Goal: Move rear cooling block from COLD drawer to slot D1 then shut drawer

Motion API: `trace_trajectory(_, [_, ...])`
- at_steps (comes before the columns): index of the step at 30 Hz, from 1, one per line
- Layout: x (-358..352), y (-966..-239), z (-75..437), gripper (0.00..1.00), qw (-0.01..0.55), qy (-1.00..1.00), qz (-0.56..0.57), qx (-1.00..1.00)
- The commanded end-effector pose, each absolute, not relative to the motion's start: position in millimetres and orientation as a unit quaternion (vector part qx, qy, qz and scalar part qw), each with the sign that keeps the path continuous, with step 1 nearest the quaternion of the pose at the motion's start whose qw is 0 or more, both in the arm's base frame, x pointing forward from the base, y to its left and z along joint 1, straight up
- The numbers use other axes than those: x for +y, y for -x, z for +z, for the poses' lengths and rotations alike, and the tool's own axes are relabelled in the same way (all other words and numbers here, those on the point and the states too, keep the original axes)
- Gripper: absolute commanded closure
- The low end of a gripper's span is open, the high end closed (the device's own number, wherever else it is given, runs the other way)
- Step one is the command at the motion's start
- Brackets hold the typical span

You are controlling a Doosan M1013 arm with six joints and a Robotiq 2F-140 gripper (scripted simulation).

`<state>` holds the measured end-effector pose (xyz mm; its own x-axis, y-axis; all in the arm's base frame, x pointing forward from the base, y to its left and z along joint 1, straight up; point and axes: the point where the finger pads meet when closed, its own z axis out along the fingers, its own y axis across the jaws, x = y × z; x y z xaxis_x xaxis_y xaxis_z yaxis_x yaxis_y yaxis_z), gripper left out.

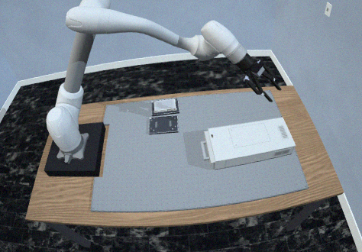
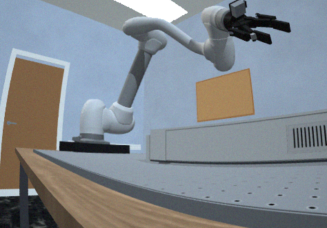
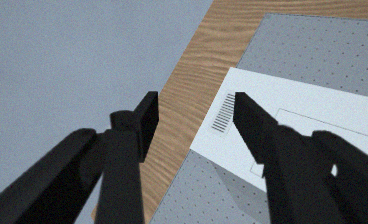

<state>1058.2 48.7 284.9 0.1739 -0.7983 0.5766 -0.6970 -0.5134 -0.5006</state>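
The white cooler COLD (image 1: 250, 142) lies on the grey deck mat, its drawer pushed in and the handle (image 1: 205, 150) on its left end. The cooling blocks are hidden inside. Slot D1 (image 1: 164, 124) is a dark plate left of the cooler, and D2 (image 1: 165, 106) lies just beyond it. My gripper (image 1: 272, 92) hangs high in the air over the table's far right corner, behind the cooler. Its fingers are partly apart with nothing between them, as the wrist view (image 3: 195, 107) and the exterior view (image 2: 279, 33) show. The wrist view looks down on the cooler's vented end (image 3: 223, 112).
The arm's base stands on a black block (image 1: 74, 150) at the table's left. The wooden table edge (image 3: 190, 95) runs under the gripper. A side vent (image 2: 308, 136) shows on the cooler's long wall.
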Motion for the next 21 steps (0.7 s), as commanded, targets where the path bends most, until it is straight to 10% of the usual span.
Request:
trace_trajectory(1, [42,-1045,285,0.65,0.056,0.767,-0.413,0.488])
trace_trajectory(21, [13,-980,279,0.65,-0.002,0.815,-0.371,0.445])
